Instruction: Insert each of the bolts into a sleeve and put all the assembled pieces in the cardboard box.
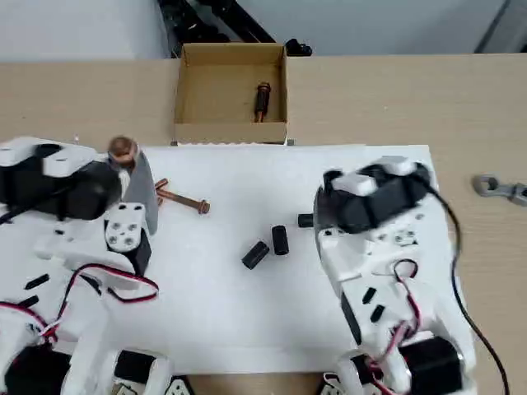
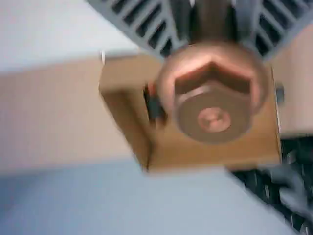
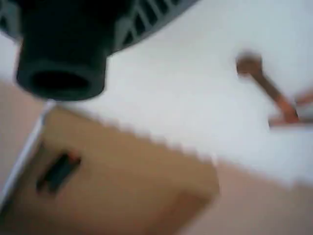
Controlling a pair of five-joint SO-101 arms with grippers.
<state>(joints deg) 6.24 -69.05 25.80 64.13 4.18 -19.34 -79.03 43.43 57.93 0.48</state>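
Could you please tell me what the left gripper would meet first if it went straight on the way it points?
Probably the cardboard box; the held bolt leads, though depth is unclear.

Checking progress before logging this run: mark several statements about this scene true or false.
1. The left tool holds a bolt. True.
2. The cardboard box is empty. False: one assembled piece lies inside.
3. The right tool holds a sleeve. True.
4. The spare sleeves lie on bare wood. False: the loose sleeves lie on the white mat.
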